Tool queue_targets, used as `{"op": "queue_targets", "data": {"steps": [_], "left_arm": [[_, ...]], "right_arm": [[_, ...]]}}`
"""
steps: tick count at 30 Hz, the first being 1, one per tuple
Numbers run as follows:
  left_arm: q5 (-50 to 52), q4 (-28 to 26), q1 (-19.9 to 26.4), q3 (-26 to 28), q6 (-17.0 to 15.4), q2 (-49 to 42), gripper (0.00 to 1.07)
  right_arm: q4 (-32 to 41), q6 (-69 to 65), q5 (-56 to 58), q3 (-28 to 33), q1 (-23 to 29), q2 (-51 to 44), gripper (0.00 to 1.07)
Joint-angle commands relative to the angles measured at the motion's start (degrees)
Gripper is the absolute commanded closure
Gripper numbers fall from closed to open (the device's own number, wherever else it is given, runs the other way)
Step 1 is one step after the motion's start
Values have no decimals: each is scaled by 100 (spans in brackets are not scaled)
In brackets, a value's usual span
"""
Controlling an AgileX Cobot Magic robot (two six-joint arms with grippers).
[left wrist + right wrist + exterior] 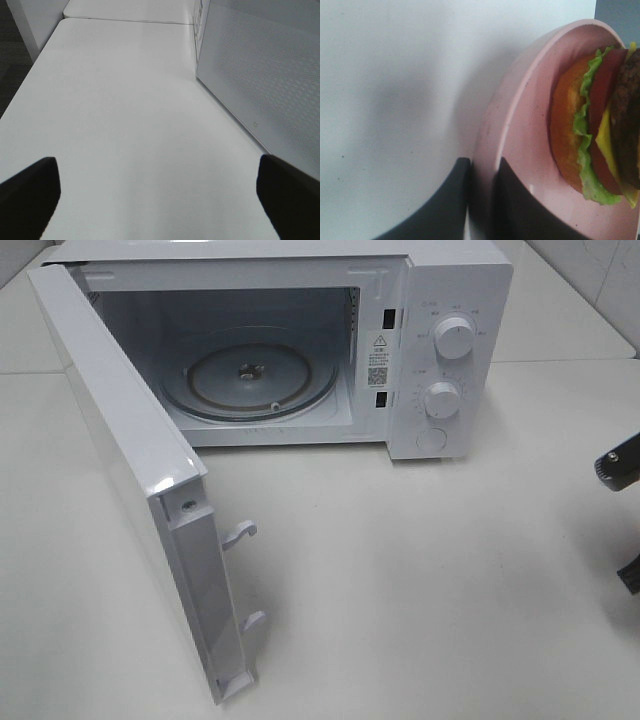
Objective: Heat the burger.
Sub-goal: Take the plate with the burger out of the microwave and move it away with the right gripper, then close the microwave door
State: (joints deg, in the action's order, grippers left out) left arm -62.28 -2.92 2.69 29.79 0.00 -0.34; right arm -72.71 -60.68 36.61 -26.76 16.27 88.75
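Burger (592, 130) sits on the pink plate (520, 150), whose rim the right gripper (481, 200) pinches, probably to carry both together. Microwave (300, 350) stands with door (120, 470) open to receive it, while the left gripper (157, 200) is spread wide and holds nothing.

Even, bright light from overhead is washing the white table (420, 570) almost flat, with only faint soft shadows pooling under the open microwave door (130, 470) and its latch hooks, while the glass turntable (250, 380) is catching a mild sheen. The left wrist view is running hazy and pale, its dark fingertips (30, 200) smearing out of focus at the corners. Close in, the right wrist picture is blurring the pink plate (520, 165) and burger (600, 125), a broad grey shadow spreading across the tabletop beside them.
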Motion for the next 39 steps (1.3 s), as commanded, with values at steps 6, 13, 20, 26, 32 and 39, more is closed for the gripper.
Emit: {"op": "queue_targets", "data": {"steps": [6,13,20,26,32,39], "left_arm": [[86,11,11,-23,0,-17,6],[86,11,11,-23,0,-17,6],[86,11,11,-23,0,-17,6],[86,11,11,-23,0,-17,6],[86,11,11,-23,0,-17,6],[86,11,11,-23,0,-17,6]], "right_arm": [[-367,-773,46,-34,-34,498,95],[-367,-842,-246,-34,-34,556,93],[-155,-837,-344,-34,-34,556,79],[149,-802,-728,-34,-34,556,59],[470,-802,-739,-138,-34,533,44],[1341,-235,-768,-476,-34,286,35]]}}
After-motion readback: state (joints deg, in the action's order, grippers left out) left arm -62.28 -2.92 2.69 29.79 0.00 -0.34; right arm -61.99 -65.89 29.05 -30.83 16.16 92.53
